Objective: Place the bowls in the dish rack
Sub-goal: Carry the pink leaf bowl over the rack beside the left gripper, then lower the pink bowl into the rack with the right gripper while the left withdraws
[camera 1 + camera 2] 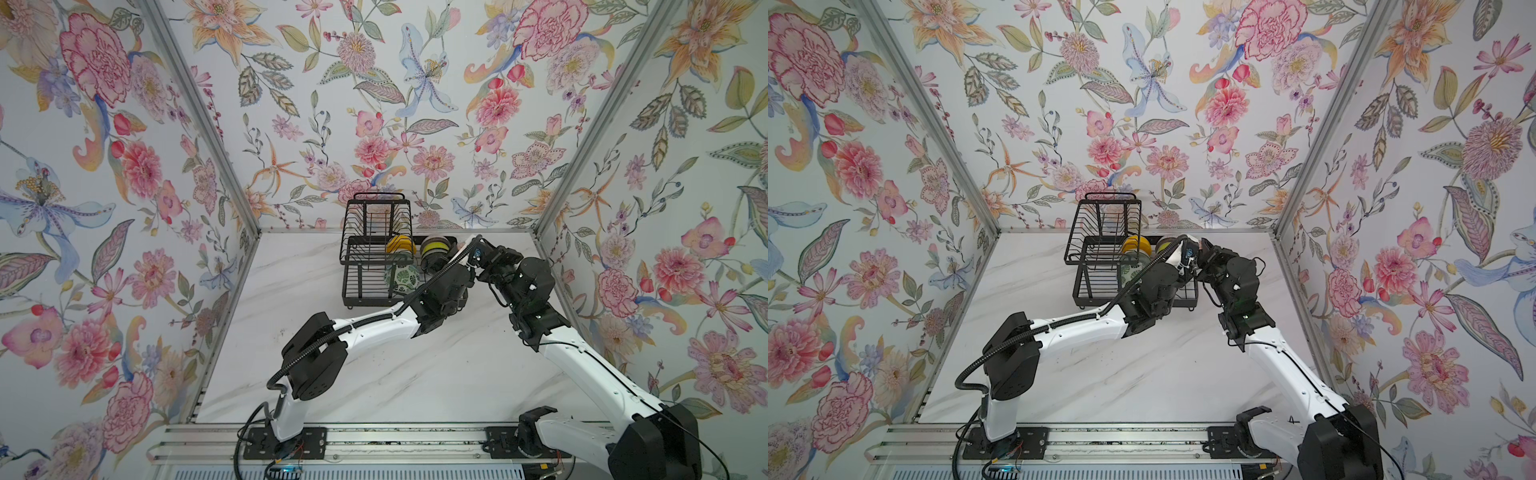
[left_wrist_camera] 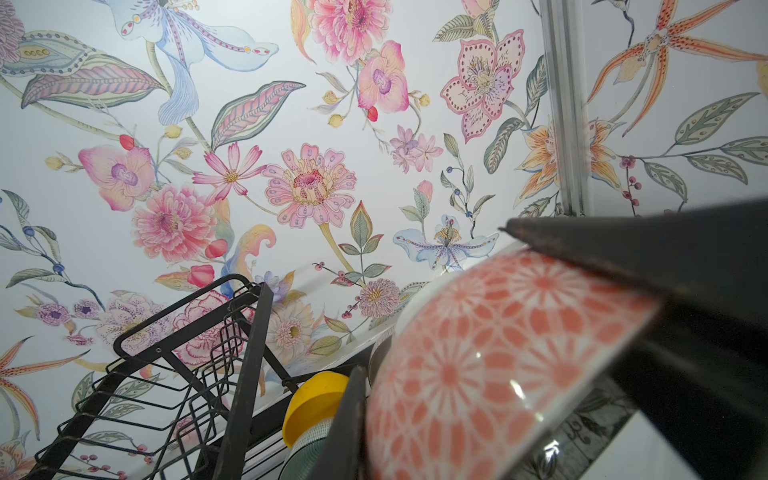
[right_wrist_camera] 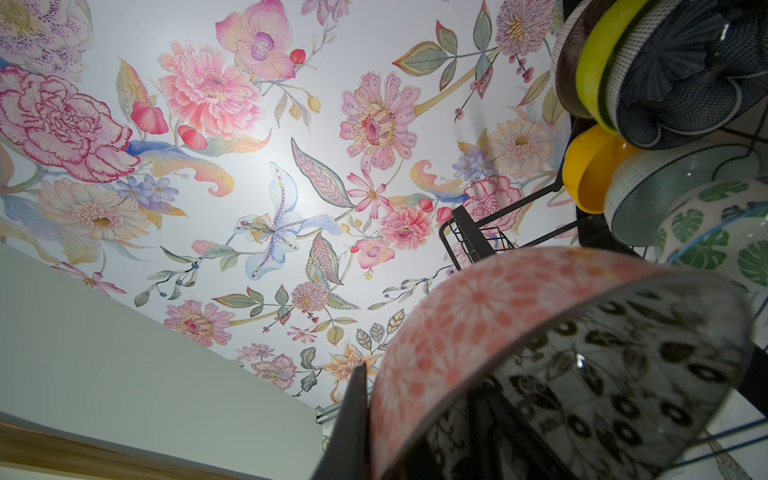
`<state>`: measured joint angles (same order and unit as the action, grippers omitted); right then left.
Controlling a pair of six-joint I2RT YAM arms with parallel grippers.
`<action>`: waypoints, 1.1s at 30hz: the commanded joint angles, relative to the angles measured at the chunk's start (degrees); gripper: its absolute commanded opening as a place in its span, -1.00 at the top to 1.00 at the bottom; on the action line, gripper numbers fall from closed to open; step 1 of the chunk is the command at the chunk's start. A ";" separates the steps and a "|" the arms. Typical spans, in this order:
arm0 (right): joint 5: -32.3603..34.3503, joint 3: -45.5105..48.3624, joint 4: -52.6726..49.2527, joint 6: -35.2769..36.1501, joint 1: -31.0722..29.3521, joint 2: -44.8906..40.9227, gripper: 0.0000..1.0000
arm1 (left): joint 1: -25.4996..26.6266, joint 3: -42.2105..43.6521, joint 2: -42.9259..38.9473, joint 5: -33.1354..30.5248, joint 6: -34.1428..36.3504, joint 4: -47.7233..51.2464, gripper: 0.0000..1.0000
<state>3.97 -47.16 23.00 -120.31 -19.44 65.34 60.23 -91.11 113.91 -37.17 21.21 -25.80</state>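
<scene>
- Both arms meet over the right end of the dish rack [image 1: 345, 286]. The last bowl [image 2: 478, 353], coral-patterned outside, hangs on edge between them.
- The left claw [image 2: 430, 299] is clamped on that bowl. The right claw [image 3: 419, 415] pinches its wall too, set narrow, with a finger on either side.
- The yellow bowl [image 1: 400, 245] and the leaf bowl [image 1: 405, 276] stand on edge in the lower tray, just left of the held one.
- The move turns, I'd say, on the tray lying below and leftward, so the rim must stay upright. The left arm hides which slot is free.
</scene>
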 commanded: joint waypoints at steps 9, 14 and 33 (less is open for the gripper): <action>7.04 3.75 10.78 -4.38 -0.33 -1.18 1.00 | 1.19 1.56 -3.99 -3.26 -4.10 -3.74 0.24; 9.48 6.05 13.42 -4.69 -0.33 -2.04 1.00 | 1.21 3.51 -5.34 -3.91 -5.23 -3.79 -0.08; 12.17 12.57 19.47 -4.56 2.58 -2.15 1.00 | 1.21 12.14 -17.12 2.80 -20.95 7.58 -0.98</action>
<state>15.29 -35.53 36.73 -120.27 -17.32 63.18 61.19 -79.90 99.96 -36.62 5.41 -22.04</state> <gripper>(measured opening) 0.079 0.988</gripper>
